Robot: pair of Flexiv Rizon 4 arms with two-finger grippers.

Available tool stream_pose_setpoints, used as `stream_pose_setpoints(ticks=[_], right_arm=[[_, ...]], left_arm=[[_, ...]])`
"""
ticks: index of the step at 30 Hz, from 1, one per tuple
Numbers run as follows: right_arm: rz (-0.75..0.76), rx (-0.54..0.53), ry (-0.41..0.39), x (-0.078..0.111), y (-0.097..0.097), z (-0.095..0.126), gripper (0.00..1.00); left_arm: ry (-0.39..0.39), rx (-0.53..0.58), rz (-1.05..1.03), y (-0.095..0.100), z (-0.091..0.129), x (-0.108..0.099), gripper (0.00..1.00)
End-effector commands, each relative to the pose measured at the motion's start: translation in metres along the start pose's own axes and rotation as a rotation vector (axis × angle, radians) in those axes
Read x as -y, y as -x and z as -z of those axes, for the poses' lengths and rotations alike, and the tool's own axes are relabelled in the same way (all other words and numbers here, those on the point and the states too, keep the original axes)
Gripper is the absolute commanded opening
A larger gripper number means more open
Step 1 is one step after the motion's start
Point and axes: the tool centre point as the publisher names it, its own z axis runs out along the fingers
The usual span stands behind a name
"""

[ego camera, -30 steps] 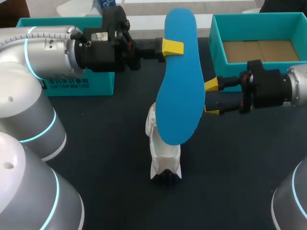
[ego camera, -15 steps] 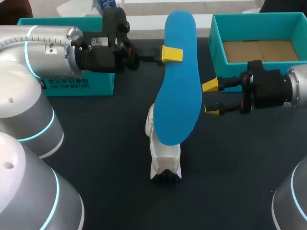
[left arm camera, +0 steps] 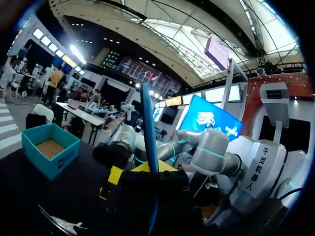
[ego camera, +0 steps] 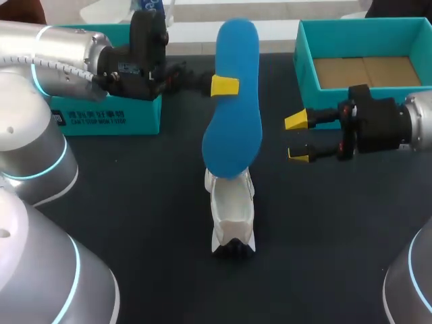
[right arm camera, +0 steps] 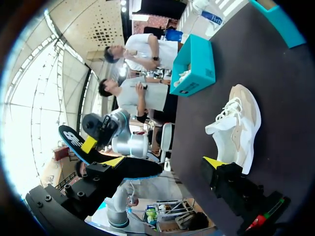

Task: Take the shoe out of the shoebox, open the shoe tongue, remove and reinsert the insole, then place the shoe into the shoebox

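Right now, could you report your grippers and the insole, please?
Left gripper shut on blue insole, lifted clear above white shoe. Right gripper open, empty. Nothing in the way.

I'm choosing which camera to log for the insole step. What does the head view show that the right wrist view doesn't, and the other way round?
Only the head view: the insole's plain blue face. Only the right wrist view: the shoe's laces and beige side, and a white mark on the insole. Both: the left gripper shut on the insole, the right gripper open with nothing in it, and the white shoe.
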Motion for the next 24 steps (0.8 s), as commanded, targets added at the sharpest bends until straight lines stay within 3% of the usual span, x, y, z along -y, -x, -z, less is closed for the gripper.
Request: stream_pose_setpoints(ticks=[1,20,23,24], right_arm=[[-0.001,0.001,0.000,-0.001,0.000,-0.002,1.00],[-0.001,0.001,0.000,-0.001,0.000,-0.002,1.00],[-0.001,0.001,0.000,-0.001,0.000,-0.002,1.00],[-0.001,0.001,0.000,-0.001,0.000,-0.002,1.00]], left_arm=[[0.074,0.067,-0.703,-0.001,0.003,-0.003,0.00],[0.074,0.067,-0.703,-0.001,0.003,-0.003,0.00],[0.014,0.032,-0.904,0.005,0.012,-0.015,0.00],[-0.005,0.051,-0.871,0.006,0.014,-0.016,0.00]])
